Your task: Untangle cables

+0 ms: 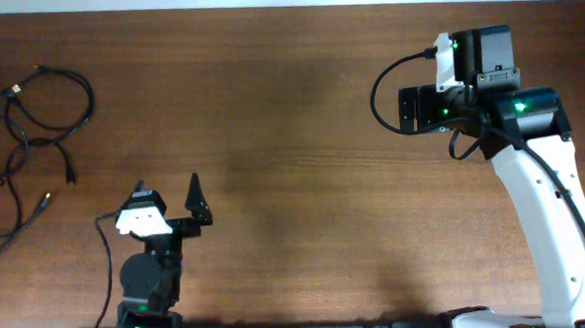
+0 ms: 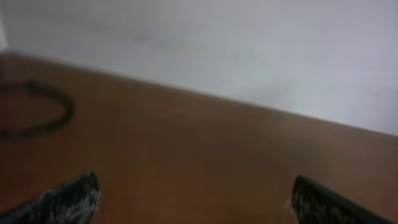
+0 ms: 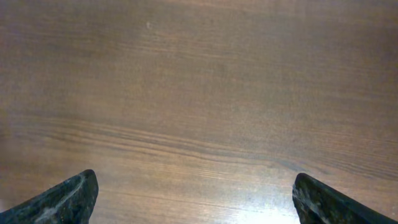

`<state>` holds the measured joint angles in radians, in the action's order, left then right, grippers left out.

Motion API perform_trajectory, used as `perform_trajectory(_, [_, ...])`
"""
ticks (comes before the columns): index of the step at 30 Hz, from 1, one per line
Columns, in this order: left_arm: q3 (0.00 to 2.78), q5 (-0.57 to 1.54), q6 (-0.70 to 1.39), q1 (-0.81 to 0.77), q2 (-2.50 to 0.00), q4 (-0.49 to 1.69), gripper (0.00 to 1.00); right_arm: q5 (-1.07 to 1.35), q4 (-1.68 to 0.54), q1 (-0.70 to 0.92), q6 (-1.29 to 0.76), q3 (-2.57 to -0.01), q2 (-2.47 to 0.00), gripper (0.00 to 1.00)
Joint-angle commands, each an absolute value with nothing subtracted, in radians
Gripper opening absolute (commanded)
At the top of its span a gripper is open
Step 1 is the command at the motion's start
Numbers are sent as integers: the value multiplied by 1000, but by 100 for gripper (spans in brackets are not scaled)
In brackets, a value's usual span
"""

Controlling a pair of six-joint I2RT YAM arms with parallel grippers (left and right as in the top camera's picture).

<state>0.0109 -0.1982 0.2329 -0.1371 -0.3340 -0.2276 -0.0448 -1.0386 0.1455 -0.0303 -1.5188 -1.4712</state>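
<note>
- You have the cables point(image 1: 21, 140) at the left edge of the counter point(image 1: 294, 134). They are a loose black tangle of overlapping loops, spread from the far-left part down toward the near-left corner.
- Some strands run off the left side of the overhead view, so you cannot see the whole tangle.
- A few plugs point(image 1: 71, 177) show at free ends along the tangle's right side (too small to tell the type).
- Your left tool point(image 1: 168, 198) sits close to the near edge, left of the middle. It is to the right of the cables and clear of them.
- Its fingers are spread wide apart, with nothing between them.
- From the left wrist you see both fingertips low in the corners and bare wood between them. One blurred cable loop lies off to the left, and a pale wall point(image 2: 249, 43) rises beyond the far edge.
- Your right tool point(image 3: 194, 196) is over the far-right part of the counter, well apart from the cables. Most of the counter's width lies between them.
- Its fingers also stand wide apart and empty, and the right wrist view shows only wood grain below them.
- The white right arm point(image 1: 547, 225) reaches up from the near-right corner.
</note>
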Motion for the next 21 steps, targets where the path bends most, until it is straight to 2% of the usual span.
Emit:
perform_trajectory(1, [9, -293, 340, -137, -224, -75, 99, -57, -1035, 143, -42, -1537, -1471, 99])
perform_trajectory(3, [9, -292, 340, -136, -157, 63, 99, -57, -1035, 143, -42, -1537, -1471, 99])
perform_trajectory(5, [9, -268, 236, -135, -108, 63, 99, -57, -1035, 143, -42, -1537, -1471, 99])
perform_trajectory(14, [9, -266, 3, -135, -4, 65, 99, -57, -1035, 143, -42, -1537, -1471, 99])
perform_trajectory(21, [9, -261, -46, -119, -4, 65, 99, -57, -1035, 143, -42, -1537, -1471, 99])
